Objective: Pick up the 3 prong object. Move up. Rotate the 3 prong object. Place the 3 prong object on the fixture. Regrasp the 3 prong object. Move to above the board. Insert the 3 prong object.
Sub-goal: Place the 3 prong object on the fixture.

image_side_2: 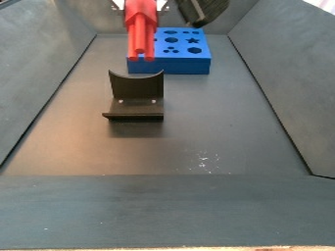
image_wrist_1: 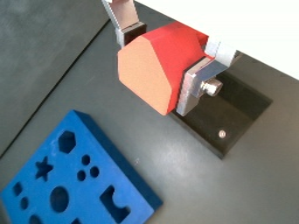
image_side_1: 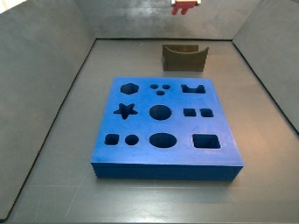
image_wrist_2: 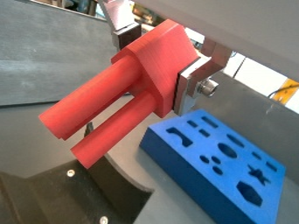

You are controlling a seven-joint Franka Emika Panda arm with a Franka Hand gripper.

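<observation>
— So, where is the red piece (image_wrist_2: 117, 101)?

— Up in the air, clamped in the gripper (image_wrist_2: 163, 54). In both wrist views the silver fingers (image_wrist_1: 195, 80) press on its thick end, one on each side; a bolt shows on the nearer plate. The prongs run away from the fingers, and in a wrist view I count at least two long bars side by side.

— And from the side?

— In a side view the piece (image_side_2: 139, 29) hangs upright, long axis vertical, at about 12 o'clock from the fixture (image_side_2: 135, 96), its low end just above the notch as seen from there. I cannot tell whether it touches. In a side view only a red scrap (image_side_1: 184, 8) shows at the top edge, at 12 o'clock from the fixture (image_side_1: 184, 57); the gripper itself is cut off there.

— The fixture?

— Dark, standing on the grey floor (image_side_2: 197, 137), with a U-notch in its upright. In a wrist view its base plate (image_wrist_1: 228, 112) lies behind the piece (image_wrist_1: 163, 66).

— The board?

— Blue, flat on the floor, with star, circle, square and hexagon cutouts. In a side view the board (image_side_1: 163, 122) lies at 6 o'clock from the fixture, apart from it; in a side view it (image_side_2: 174, 52) sits beyond the fixture, around 1 o'clock. Both wrist views catch it too (image_wrist_1: 76, 175) (image_wrist_2: 216, 166).
</observation>
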